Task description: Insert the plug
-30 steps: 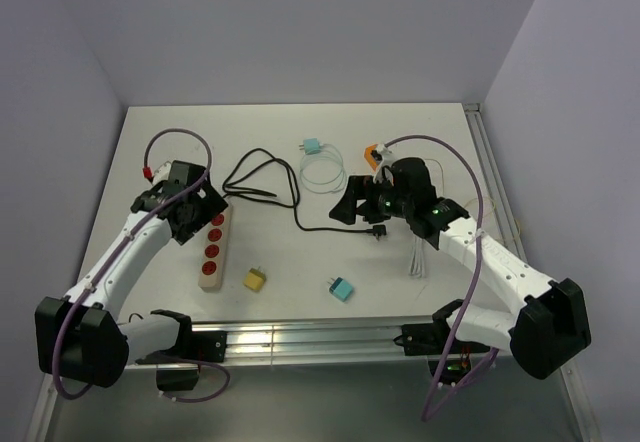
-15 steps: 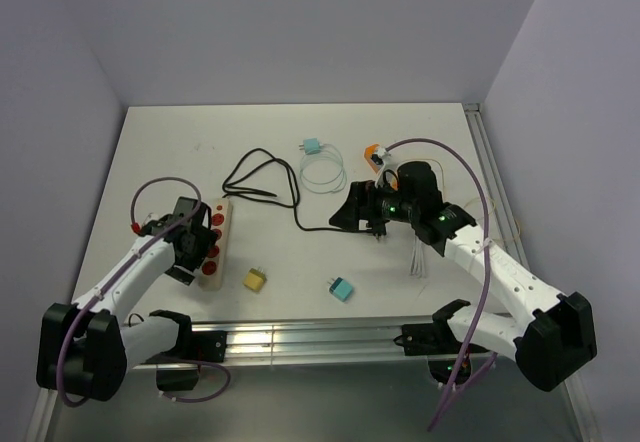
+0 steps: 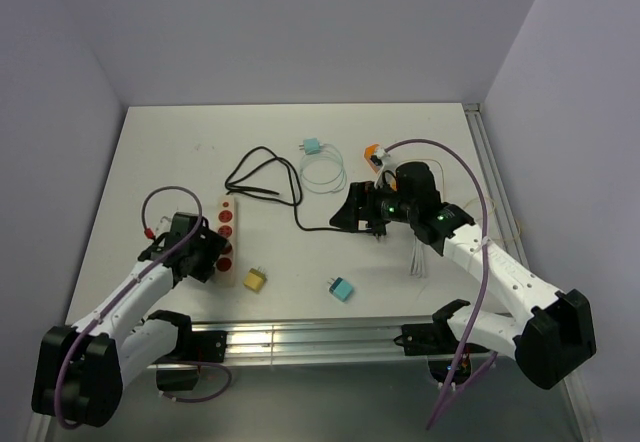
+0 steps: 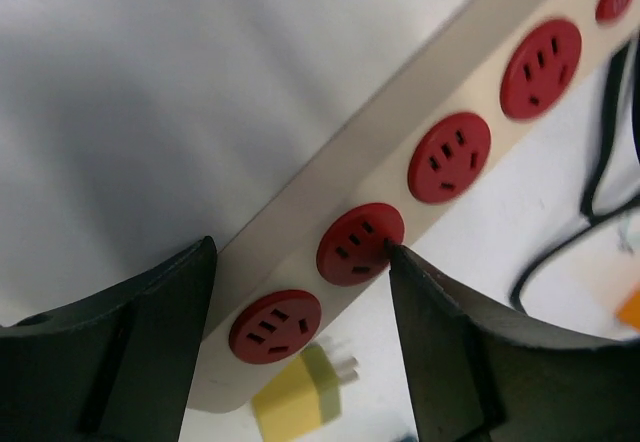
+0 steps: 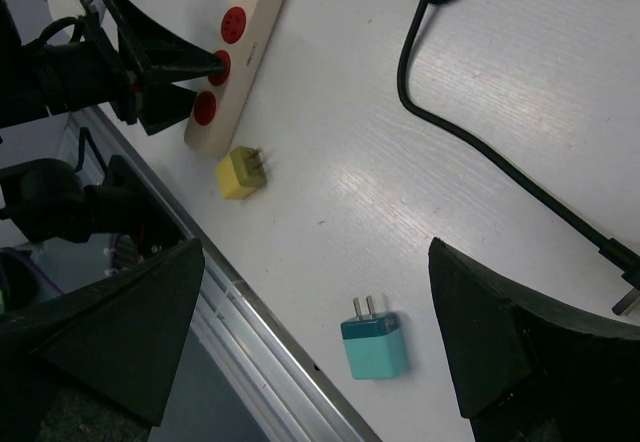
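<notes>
A beige power strip [image 3: 228,224] with red sockets [image 4: 449,157] lies at the left of the table. My left gripper [image 3: 203,257] is open, its jaws on either side of the strip's near end. The right fingertip [image 4: 392,252] touches the strip's edge and the left finger [image 4: 170,302] stands close to the other edge. A yellow plug [image 3: 255,279] [image 4: 300,397] lies just beside that end. My right gripper [image 3: 357,213] hangs wide open and empty over the table, with a teal plug [image 5: 375,347] [image 3: 341,289] below it. A black cable's plug [image 3: 379,233] lies under the right arm.
The black cable [image 3: 262,177] loops across the middle. A second teal plug [image 3: 311,147] with a thin white coil lies at the back beside an orange piece [image 3: 371,151]. White cords [image 3: 418,258] lie by the right arm. An aluminium rail [image 3: 300,340] lines the near edge.
My left gripper has slid back along the power strip to its near end and its jaws have narrowed. The strip has turned slightly. The right gripper stayed almost still.
</notes>
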### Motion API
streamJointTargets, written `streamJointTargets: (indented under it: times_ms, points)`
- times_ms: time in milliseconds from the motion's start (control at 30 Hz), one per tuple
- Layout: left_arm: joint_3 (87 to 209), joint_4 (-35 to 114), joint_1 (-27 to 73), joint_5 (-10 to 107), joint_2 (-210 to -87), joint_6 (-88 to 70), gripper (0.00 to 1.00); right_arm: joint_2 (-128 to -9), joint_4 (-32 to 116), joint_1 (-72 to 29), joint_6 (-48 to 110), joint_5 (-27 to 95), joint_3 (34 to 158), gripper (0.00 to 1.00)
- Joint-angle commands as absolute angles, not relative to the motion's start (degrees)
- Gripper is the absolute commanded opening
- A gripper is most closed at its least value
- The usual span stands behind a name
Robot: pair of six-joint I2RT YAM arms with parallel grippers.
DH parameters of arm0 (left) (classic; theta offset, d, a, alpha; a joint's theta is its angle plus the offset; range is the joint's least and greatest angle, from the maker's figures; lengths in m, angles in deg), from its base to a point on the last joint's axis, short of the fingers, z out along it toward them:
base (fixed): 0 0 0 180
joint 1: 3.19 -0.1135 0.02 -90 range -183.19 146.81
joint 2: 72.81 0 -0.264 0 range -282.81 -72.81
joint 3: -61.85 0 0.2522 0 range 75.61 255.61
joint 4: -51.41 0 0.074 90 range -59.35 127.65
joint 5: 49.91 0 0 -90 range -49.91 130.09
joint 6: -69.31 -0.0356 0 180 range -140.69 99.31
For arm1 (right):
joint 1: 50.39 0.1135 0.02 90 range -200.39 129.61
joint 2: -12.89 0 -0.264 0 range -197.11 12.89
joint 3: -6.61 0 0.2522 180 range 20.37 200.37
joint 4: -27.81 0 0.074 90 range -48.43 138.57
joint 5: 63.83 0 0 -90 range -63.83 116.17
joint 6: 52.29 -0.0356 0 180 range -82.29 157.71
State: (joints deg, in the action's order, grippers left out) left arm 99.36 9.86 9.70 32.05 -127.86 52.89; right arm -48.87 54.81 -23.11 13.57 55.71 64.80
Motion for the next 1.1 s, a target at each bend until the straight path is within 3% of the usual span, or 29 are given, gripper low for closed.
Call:
streamJointTargets:
  times_ms: [0,133,400,633,800,1067]
  points:
    - [99.5,23.7,12.8,45.0,-129.3,51.7,0.74,-48.5,55.5,-21.7,14.8,52.1,65.6,1.0]
    - [100.5,28.3,15.4,47.3,-127.7,49.3,0.73,-48.3,56.4,-21.2,14.0,50.3,65.8,1.0]
    - [111.5,15.0,18.9,40.4,-124.8,39.3,0.83,-47.9,56.9,-21.0,14.1,48.6,65.6,1.0]
    - [120.7,17.6,28.7,41.9,-131.1,30.5,0.9,-45.7,64.1,-21.2,10.7,32.3,66.6,1.0]
    - [131.8,2.3,37.1,33.7,-142.8,38.6,0.86,-44.2,67.8,-22.1,10.1,28.6,68.5,1.0]
    - [133.2,-8.5,46.2,31.5,-150.7,52.3,0.85,-44.2,69.3,-22.0,10.6,27.2,68.9,1.0]
